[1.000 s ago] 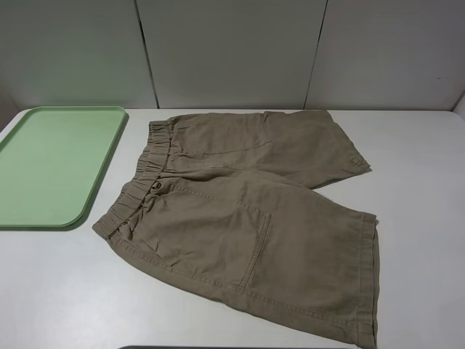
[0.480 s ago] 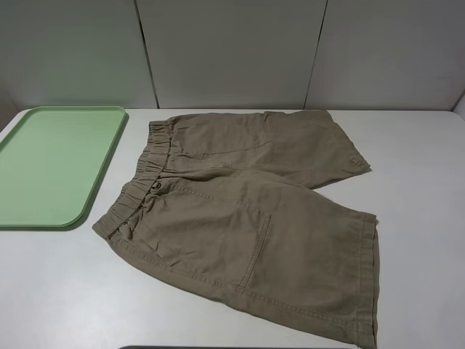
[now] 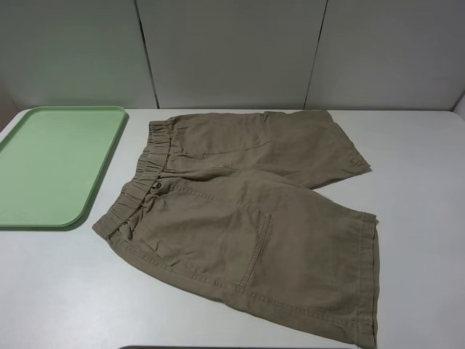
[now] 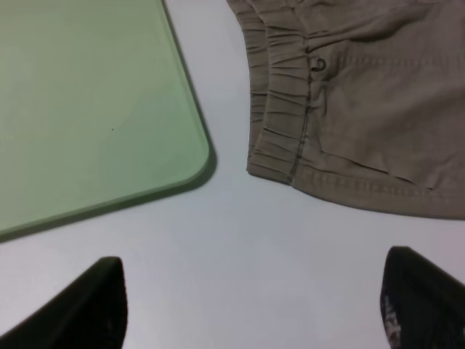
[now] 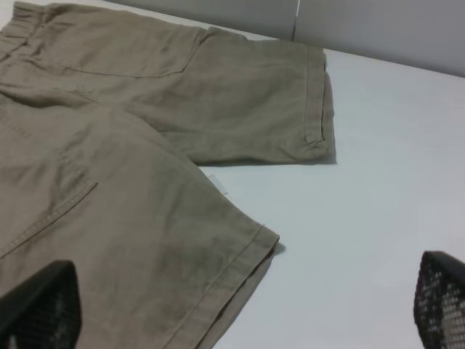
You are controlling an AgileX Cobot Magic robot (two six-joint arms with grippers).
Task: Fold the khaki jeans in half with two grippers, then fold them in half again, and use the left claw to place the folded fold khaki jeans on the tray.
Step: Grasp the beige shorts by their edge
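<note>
The khaki jeans (image 3: 247, 218) lie spread flat on the white table, waistband toward the tray, both legs pointing right. The mint-green tray (image 3: 51, 163) sits at the left, with nothing on it. Neither arm shows in the exterior high view. In the left wrist view my left gripper (image 4: 254, 316) hangs open above bare table, short of the waistband corner (image 4: 280, 156) and the tray's rounded corner (image 4: 192, 156). In the right wrist view my right gripper (image 5: 240, 309) stands wide open, one fingertip (image 5: 40, 305) over the near leg's fabric (image 5: 131, 240), the other (image 5: 442, 302) over bare table.
Grey wall panels (image 3: 232, 51) close off the back of the table (image 3: 421, 160). Bare white tabletop lies in front of the tray and to the right of the leg hems.
</note>
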